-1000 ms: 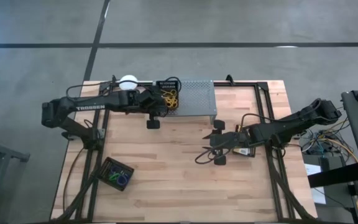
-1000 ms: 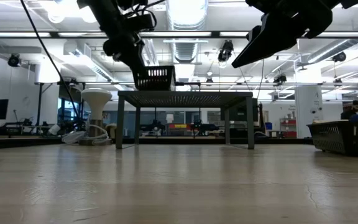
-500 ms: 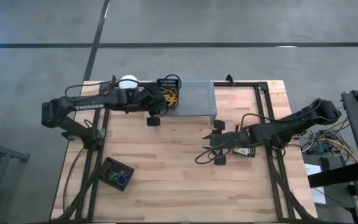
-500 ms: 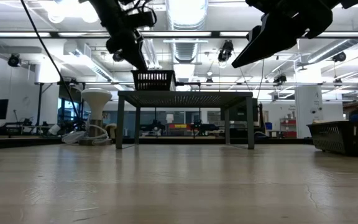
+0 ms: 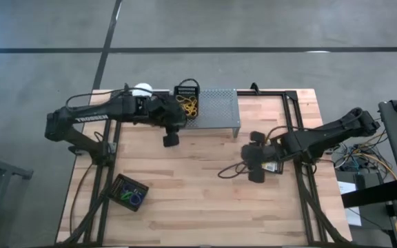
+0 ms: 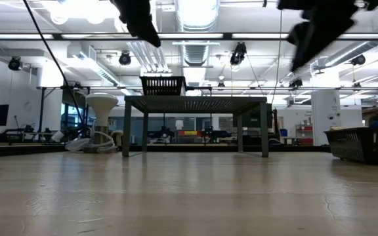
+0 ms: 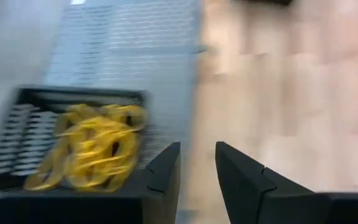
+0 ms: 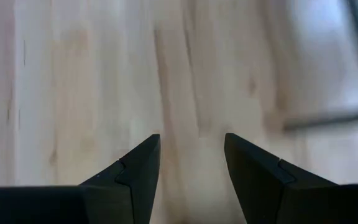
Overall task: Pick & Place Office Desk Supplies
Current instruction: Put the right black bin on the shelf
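Observation:
A small black mesh basket full of yellowish rubber bands stands by its base on the left end of the grey perforated stand. My left gripper hovers open just beside it on its near-left side, as the left wrist view shows. A black tray with green, blue and purple loops lies near the table's near left corner. My right gripper hangs open over bare wood at the table's right. No crayon box can be made out.
The white ball-topped object stands at the far edge, left of the stand. A small tan item lies under the right arm; what it is I cannot tell. Bare wood fills the table's middle and near part.
The left gripper has come off the basket and risen, drawing slightly toward the near edge. The basket, tilted and slightly raised a second ago, now stands level on the stand. The right gripper has pulled back toward the table's right edge and tipped to point more downward.

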Controlling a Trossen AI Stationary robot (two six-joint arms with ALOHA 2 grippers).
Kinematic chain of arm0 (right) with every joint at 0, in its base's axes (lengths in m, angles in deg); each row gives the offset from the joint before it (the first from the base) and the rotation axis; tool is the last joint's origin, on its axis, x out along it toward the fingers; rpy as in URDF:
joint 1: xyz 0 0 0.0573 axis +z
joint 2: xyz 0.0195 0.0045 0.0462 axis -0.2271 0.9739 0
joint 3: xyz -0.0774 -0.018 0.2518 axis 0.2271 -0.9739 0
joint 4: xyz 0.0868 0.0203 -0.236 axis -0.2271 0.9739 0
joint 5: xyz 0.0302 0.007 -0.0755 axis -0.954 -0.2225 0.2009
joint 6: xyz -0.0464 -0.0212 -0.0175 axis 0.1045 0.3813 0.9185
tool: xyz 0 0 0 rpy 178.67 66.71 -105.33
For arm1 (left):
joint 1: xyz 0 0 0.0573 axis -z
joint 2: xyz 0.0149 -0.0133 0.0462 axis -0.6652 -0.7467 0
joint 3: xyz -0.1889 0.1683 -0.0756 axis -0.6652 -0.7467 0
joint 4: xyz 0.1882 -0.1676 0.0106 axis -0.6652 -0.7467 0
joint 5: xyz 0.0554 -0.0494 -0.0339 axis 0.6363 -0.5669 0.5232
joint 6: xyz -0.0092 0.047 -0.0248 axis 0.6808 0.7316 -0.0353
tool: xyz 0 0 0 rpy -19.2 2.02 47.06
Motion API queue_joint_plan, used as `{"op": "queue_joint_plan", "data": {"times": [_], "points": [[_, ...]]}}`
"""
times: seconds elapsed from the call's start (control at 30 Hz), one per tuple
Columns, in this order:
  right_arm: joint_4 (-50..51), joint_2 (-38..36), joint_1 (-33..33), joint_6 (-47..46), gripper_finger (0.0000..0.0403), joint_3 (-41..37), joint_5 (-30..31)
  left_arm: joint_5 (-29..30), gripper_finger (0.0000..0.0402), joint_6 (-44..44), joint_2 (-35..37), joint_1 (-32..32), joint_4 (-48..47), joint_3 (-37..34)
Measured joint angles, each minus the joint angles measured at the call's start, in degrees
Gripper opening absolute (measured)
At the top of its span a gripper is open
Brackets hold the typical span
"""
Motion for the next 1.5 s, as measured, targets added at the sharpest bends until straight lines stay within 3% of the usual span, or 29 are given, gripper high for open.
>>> {"op": "queue_joint_plan", "data": {"times": [0.17, 0.47, 0.67, 0.9, 1.5], "points": [[10.73, -0.01, 4.55, -13.72, 0.0178, 0.4, -2.06, -3.0, 0.0104, -8.4, 0.0, 5.95, 0.07, -0.49], [15.06, 0.02, 9.47, -31.47, 0.0178, -5.06, -4.65, -1.48, 0.0103, -14.12, 0.0, 17.62, 7.81, -0.42], [14.77, 0.13, 9.11, -33.12, 0.0178, -9.0, -5.64, -1.46, 0.0102, -17.73, 0.0, 22.94, 14.3, -0.02], [13.56, 0.15, 9.11, -32.91, 0.0178, -13.32, -6.5, -0.63, 0.0102, -18.07, 0.0, 26.42, 14.79, 2.32], [5.23, 0.15, 9.08, -30.11, 0.0169, -21.4, -7.38, 1.76, 0.0102, -18.08, 0.0, 27.2, 14.76, 3.27]]}}
